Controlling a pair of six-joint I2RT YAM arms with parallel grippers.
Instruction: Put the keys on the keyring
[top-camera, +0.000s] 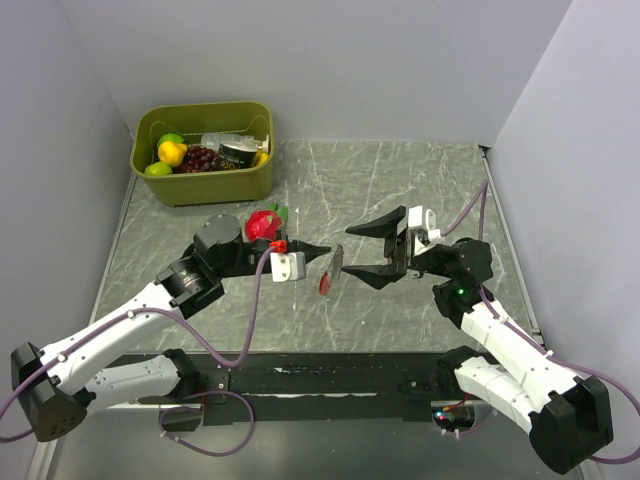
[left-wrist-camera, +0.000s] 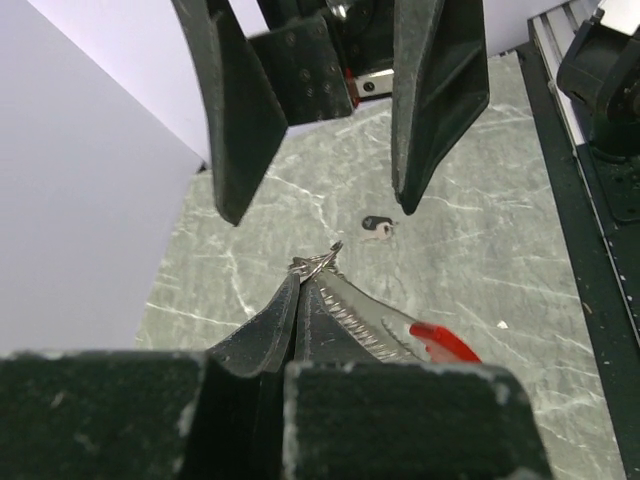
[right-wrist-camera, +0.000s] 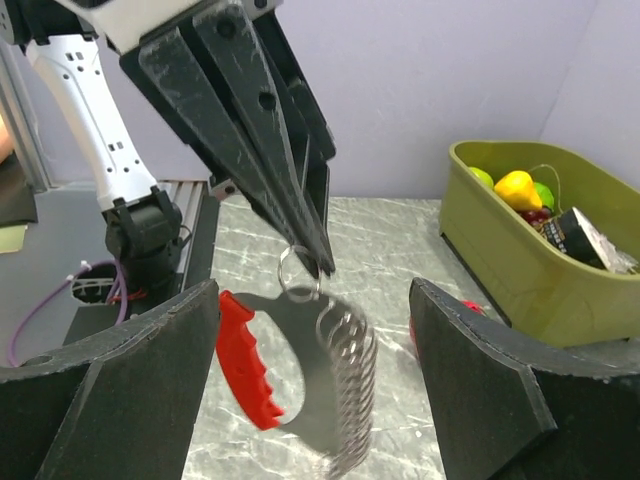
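Left hand (top-camera: 318, 250) is pressed together on the keyring (right-wrist-camera: 345, 365), pinching just the small ring (right-wrist-camera: 297, 272) at its top, so the coil and the red fob (right-wrist-camera: 245, 360) hang free below the fingertips, off the table (top-camera: 400, 180). My read on why: holding it by the ring alone keeps the loop exposed and roughly upright, a steady target in mid-air between the two arms. Right hand (top-camera: 347, 250) is spread wide and holds nothing. It faces the left hand head-on, with one finger on each side of the hanging keyring, near it but not touching as far as I can tell. That looks like a setup to steady or take over the loop, though it could equally be parked there before going for a key. The only key (left-wrist-camera: 378, 228) I can find is a small dark-headed one lying flat on the table past the keyring in the left wrist view, apart from both hands. The top view doesn't show it clearly. No key is on the ring yet, so threading hasn't begun. Next step probably needs the right hand to drop to the table for that key, and a flat key will be awkward to pinch. Bin (top-camera: 215, 185) and strawberry toy (top-camera: 264, 224) sit behind the left arm, not involved.
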